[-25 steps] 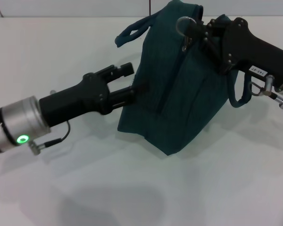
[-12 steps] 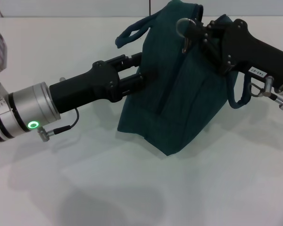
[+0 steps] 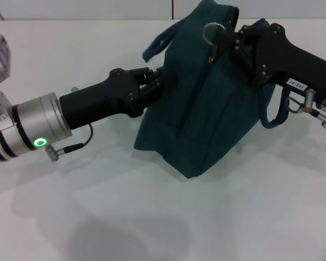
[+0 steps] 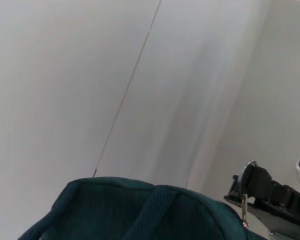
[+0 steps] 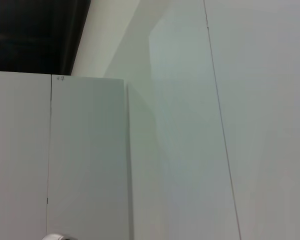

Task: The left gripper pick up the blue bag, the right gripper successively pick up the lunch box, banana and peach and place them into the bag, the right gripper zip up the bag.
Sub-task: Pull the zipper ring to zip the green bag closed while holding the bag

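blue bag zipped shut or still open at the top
Looks shut: the blue bag shows no foil lining, and the right gripper is at the zip ring on its top edge.

White table (image 3: pixel 152 217); blue bag (image 3: pixel 206 119) upright on it, zipped.

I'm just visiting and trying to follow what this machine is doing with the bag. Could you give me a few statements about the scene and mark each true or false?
1. The blue bag stands on the white table. True.
2. The left pincer is pressed against the bag's side. True.
3. The right pincer rests on the table away from the bag. False: it is at the bag's top, by the metal ring zip pull.
4. A banana lies on the table beside the bag. False: no fruit is visible.
5. The bag's top gapes wide open. False: it looks closed.
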Robot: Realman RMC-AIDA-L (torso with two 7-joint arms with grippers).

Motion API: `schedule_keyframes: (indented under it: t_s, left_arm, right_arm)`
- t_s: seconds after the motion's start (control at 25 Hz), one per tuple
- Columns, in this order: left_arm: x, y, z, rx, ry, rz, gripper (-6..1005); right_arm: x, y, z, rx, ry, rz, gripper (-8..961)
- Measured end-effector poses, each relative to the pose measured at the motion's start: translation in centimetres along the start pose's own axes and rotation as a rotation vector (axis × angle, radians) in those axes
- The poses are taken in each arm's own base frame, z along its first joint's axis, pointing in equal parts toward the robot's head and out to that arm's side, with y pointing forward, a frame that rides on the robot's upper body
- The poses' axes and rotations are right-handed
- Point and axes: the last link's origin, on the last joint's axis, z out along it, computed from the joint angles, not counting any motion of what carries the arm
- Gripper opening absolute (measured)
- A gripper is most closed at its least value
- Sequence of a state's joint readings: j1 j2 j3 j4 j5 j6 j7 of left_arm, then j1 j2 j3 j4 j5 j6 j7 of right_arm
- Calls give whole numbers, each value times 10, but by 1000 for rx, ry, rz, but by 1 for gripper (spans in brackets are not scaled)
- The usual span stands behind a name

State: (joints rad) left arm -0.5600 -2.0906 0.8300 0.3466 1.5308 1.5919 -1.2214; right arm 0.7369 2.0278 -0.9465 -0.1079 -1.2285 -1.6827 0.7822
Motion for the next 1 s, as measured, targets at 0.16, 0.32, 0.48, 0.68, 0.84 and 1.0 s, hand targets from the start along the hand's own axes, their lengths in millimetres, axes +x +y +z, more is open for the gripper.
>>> schedule_keyframes:
  t_s: [0.16,0.32,0.48,0.68,0.84,1.0]
  left_arm:
    - [-1,2,3,-18,-14,3,225]
    - [-1,3,4,-26,-15,3,138]
    - [-1,5,5,-49,-31,0,93]
    - [-4,7,3,-55,-40,-4,57]
    - [-6,10,3,-72,-48,-7,57]
    - [-9,16,4,-112,-68,-10,56]
  right_arm:
    - [0,0,-1,2,0,2,55]
    - [0,1,-2,5,-4,5,56]
    - [1,1,-4,12,-8,12,58]
    - [0,-1,-8,46,-28,29,60]
    - [-1,-4,-12,82,-49,78,62]
    - [-4,-8,-15,123,-78,110,64]
